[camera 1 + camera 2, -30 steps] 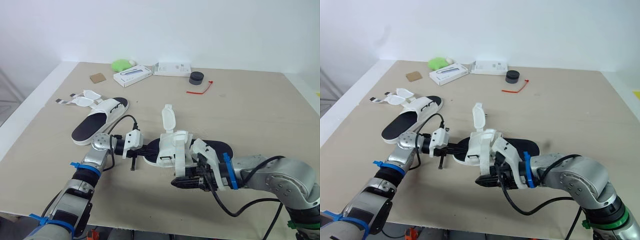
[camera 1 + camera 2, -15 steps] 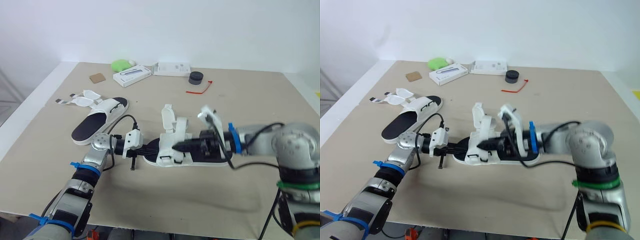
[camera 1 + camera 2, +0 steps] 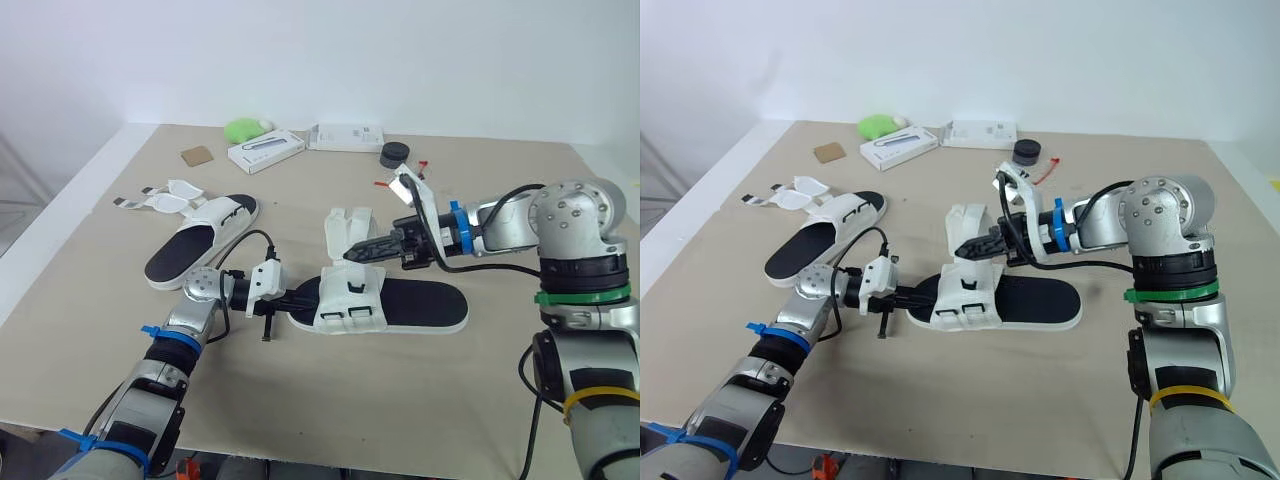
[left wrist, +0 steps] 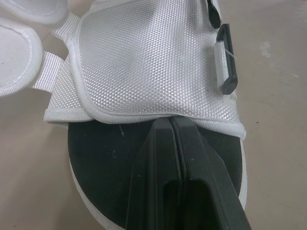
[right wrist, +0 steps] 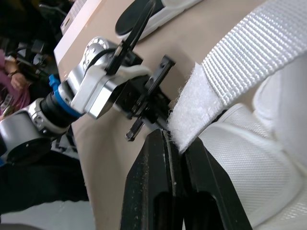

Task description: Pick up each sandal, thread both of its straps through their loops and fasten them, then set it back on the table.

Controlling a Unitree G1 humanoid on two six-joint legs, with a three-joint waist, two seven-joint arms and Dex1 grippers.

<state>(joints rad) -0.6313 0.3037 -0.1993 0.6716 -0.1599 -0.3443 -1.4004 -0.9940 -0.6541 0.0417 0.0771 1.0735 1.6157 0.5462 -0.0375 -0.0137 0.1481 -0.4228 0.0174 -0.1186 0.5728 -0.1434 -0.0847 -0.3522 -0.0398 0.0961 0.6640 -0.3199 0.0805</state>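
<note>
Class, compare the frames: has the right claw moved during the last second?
Yes. The right claw has swung from the near side of the sandal to its far side, and now pinches a strap.

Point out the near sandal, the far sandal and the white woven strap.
Near black-soled white-strapped sandal (image 3: 425, 300): left eye view, footbed.
Far black-and-white sandal (image 3: 172, 262): left eye view, heel end.
White woven strap (image 5: 249, 55): right wrist view, ribbed webbing.

Left claw (image 4: 171, 122), fingers together, on sandal (image 4: 144, 62) footbed
</note>
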